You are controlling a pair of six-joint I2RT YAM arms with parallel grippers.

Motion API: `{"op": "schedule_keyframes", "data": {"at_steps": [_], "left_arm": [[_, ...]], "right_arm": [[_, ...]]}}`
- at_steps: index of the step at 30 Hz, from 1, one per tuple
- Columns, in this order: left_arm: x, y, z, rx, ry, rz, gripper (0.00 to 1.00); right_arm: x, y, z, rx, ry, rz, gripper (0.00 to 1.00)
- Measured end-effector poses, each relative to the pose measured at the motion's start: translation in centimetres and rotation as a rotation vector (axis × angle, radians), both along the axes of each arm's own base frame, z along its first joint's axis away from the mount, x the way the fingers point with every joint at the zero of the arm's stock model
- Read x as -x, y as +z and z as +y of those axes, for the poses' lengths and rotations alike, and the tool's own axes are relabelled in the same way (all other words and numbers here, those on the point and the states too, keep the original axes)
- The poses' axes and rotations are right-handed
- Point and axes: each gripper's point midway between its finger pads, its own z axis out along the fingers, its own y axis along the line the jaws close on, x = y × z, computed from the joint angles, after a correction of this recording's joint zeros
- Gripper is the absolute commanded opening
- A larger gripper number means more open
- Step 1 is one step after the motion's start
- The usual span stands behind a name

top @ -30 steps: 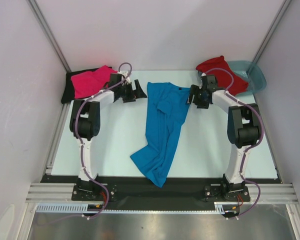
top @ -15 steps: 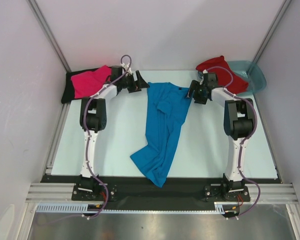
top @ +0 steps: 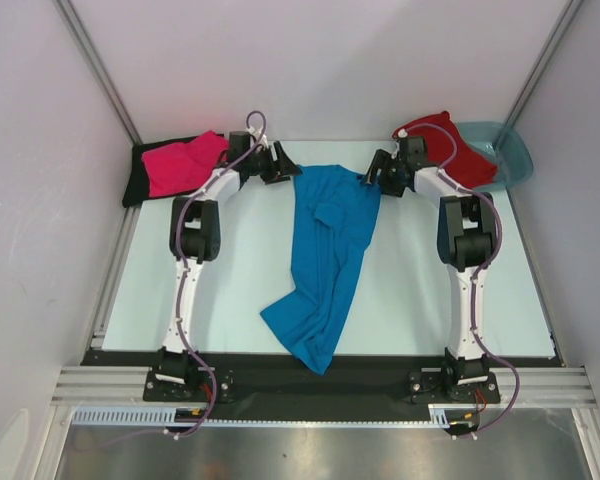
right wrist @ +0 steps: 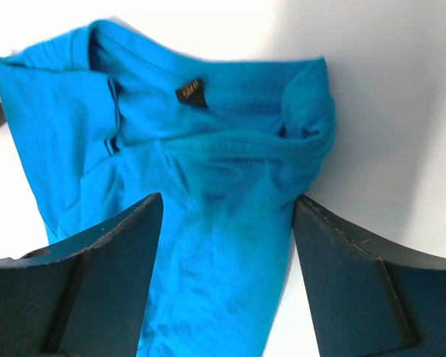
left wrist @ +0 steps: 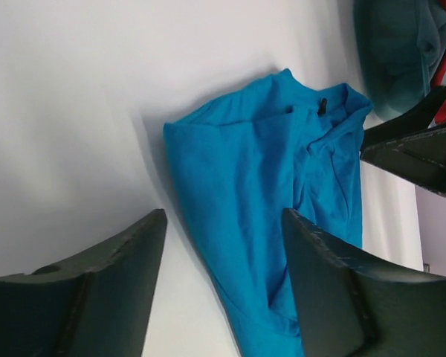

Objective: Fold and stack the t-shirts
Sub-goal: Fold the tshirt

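Four t-shirts lay on the table. Far left, we saw the pink t-shirt atop the black t-shirt. Next came the left gripper, jaws spread, at the blue t-shirt collar's corner. The right gripper, likewise spread, flanked the other corner. The red t-shirt lay against the teal tub.

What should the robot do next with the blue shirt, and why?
Probably lower and close both grippers on the blue shirt's far edge. The left gripper and right gripper sit at its two far corners, jaws open, with cloth showing between their fingers. The shirt lies crumpled, not yet spread flat for folding.
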Motion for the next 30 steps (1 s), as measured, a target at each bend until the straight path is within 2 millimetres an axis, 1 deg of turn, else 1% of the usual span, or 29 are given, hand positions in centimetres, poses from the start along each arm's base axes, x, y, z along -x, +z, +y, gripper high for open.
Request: {"op": "schedule_keyframes", "data": {"at_steps": [1,2,4,5,7,8,10,11,13,14,15,17,18,19,20,21,23,24,25,26,27,30], "left_arm": [[-0.1,-0.2,-0.3,0.005,-0.002,0.002,0.65],[-0.2,-0.3,-0.8,0.012,-0.005,0.003,0.59],[-0.4,-0.6,-1.7,0.029,-0.01,0.008,0.54],[-0.4,-0.7,-2.1,0.036,-0.014,0.01,0.49],[-0.4,-1.0,-3.0,0.053,-0.022,0.017,0.44],[-0.4,-1.1,-3.5,0.063,-0.027,0.017,0.39],[-0.2,-1.4,-4.2,0.08,-0.034,0.025,0.32],[-0.2,-1.5,-4.3,0.081,-0.034,0.029,0.21],[-0.1,-1.6,-4.5,0.081,-0.033,0.037,0.12],[-0.1,-1.7,-4.5,0.078,-0.031,0.038,0.0],[-0.1,-1.9,-4.4,0.074,-0.025,0.043,0.0],[-0.3,-2.1,-4.1,0.058,-0.015,0.039,0.0],[-0.4,-2.2,-3.9,0.054,-0.011,0.035,0.01],[-0.5,-2.1,-3.7,0.047,-0.003,0.032,0.0],[-0.6,-2.1,-3.4,0.036,0.007,0.027,0.0],[-0.7,-2.0,-3.0,0.02,0.019,0.021,0.0],[-0.8,-1.7,-1.8,-0.012,0.049,0.017,0.0],[-1.0,-1.3,-1.2,-0.023,0.061,0.008,0.0],[-1.3,-0.9,-0.5,-0.034,0.074,0.001,0.0],[-1.5,-0.2,0.1,-0.041,0.086,-0.01,0.0],[-1.8,0.6,0.8,-0.045,0.097,-0.022,0.0],[-2.5,3.6,2.6,-0.053,0.127,-0.073,0.01]], "right_arm": [[-0.2,0.0,0.1,-0.002,0.002,-0.003,0.75],[-0.5,0.0,0.3,-0.004,0.005,-0.006,0.74],[-0.8,0.1,0.6,-0.008,0.012,-0.012,0.73],[-1.0,0.0,0.8,-0.01,0.016,-0.014,0.73],[-1.3,0.0,1.2,-0.015,0.024,-0.019,0.72],[-1.5,0.0,1.4,-0.017,0.028,-0.02,0.71],[-2.0,0.0,1.8,-0.025,0.038,-0.026,0.67],[-2.3,0.1,2.0,-0.029,0.044,-0.028,0.66],[-2.7,-0.1,2.4,-0.033,0.055,-0.033,0.58],[-2.9,-0.2,2.6,-0.034,0.061,-0.031,0.55],[-3.1,-0.3,2.8,-0.036,0.068,-0.031,0.5],[-3.7,-0.4,3.2,-0.045,0.086,-0.037,0.45],[-3.9,-0.5,3.4,-0.046,0.095,-0.037,0.4],[-4.1,-0.6,3.5,-0.045,0.106,-0.038,0.37],[-4.3,-0.6,3.7,-0.051,0.116,-0.039,0.35],[-4.5,-0.6,3.9,-0.056,0.126,-0.041,0.27],[-4.6,-0.7,4.1,-0.064,0.145,-0.043,0.21],[-4.6,-0.9,4.1,-0.07,0.152,-0.039,0.16],[-4.5,-0.9,4.2,-0.077,0.159,-0.038,0.14],[-4.5,-0.9,4.1,-0.08,0.164,-0.039,0.12],[-4.5,-0.9,4.1,-0.084,0.171,-0.039,0.08],[-4.3,-0.8,4.1,-0.091,0.202,-0.048,0.06]]}}
